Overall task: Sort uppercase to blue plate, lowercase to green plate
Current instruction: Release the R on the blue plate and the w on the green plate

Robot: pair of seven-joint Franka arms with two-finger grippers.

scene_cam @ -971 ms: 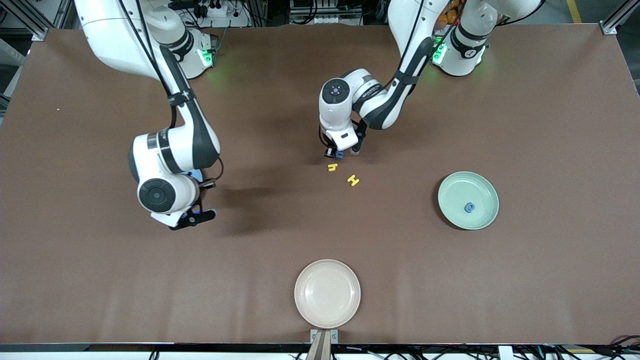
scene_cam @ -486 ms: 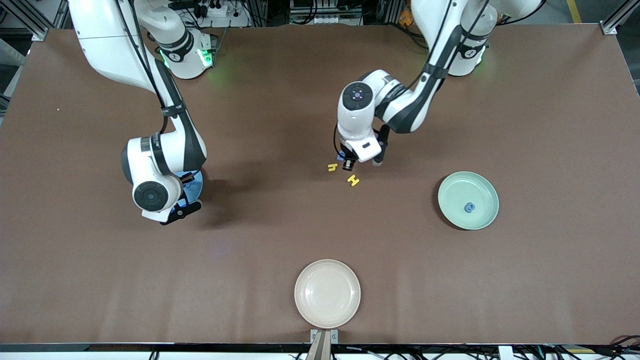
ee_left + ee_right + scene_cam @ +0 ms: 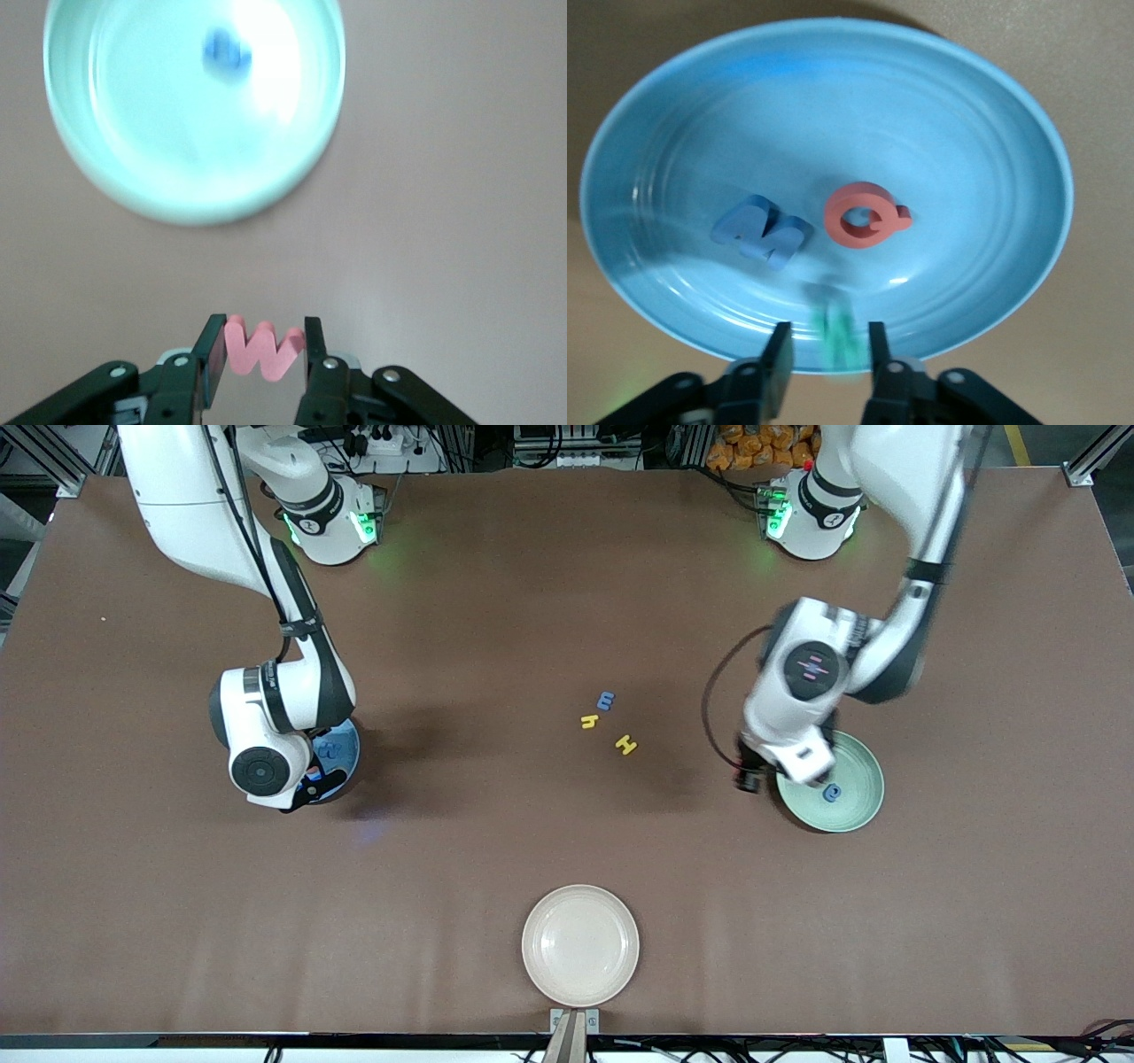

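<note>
Fingers (image 3: 213, 345) of the left gripper (image 3: 264, 329) pinch the red m (image 3: 264, 356) over the brown table (image 3: 496, 824) beside the green plate (image 3: 297, 155), while the right gripper (image 3: 826, 341) has its fingers apart around a blurry green letter (image 3: 835, 332) over the blue plate (image 3: 992, 115), where a red Q (image 3: 864, 215) and a blue W (image 3: 762, 232) lie.

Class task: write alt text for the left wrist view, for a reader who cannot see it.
The left gripper holds a small red foam letter m between its two black fingers, above the brown table. Further off, the round pale mint-green plate sits on the table with a blurred small blue foam letter in it.
</note>
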